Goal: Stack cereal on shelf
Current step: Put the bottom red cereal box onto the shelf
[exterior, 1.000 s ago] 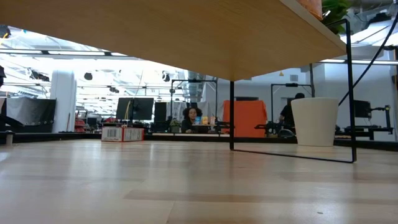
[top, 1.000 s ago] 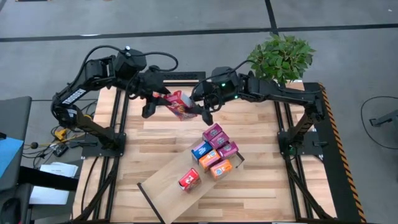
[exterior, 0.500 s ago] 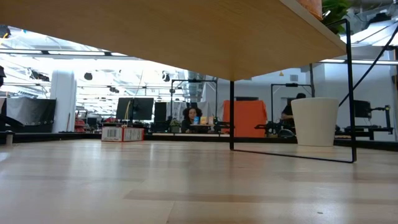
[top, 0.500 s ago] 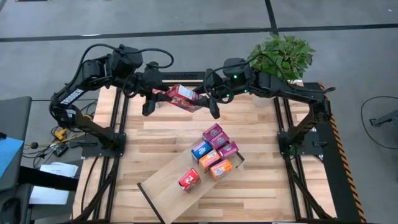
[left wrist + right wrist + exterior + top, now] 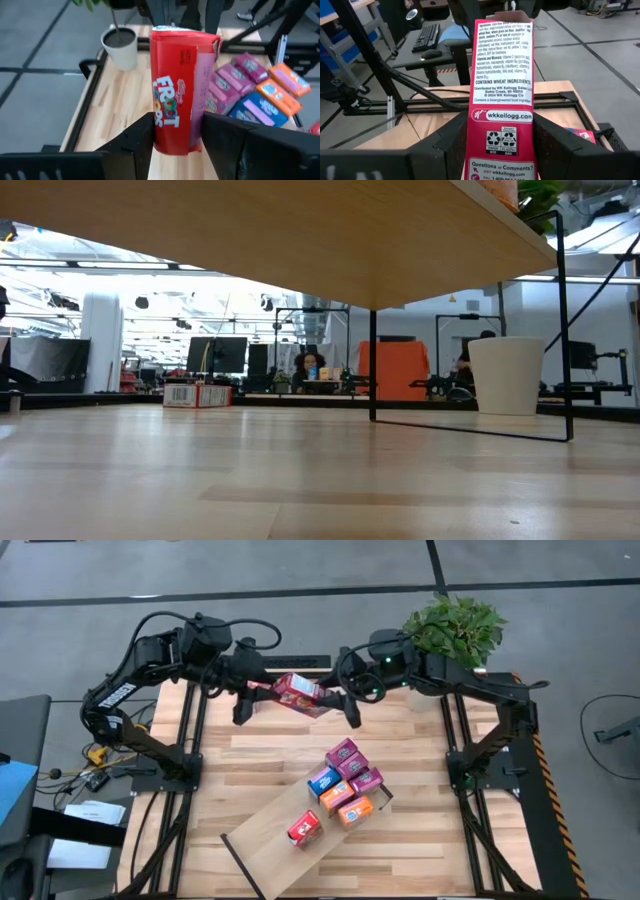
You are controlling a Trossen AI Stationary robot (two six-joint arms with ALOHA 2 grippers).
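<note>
Above the table's [image 5: 250, 755] far edge, my left gripper [image 5: 252, 690] and right gripper [image 5: 340, 700] pinch opposite ends of one red box [image 5: 300, 693], likely for a handover toward the shelf [image 5: 265, 840].

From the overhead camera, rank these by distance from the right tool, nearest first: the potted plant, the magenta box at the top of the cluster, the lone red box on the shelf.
Measured from the right tool:
1. Magenta box, directly below it in the picture, at the cluster's top.
2. Potted plant, at the table's far right corner.
3. Lone red box, lowest on the shelf.
</note>
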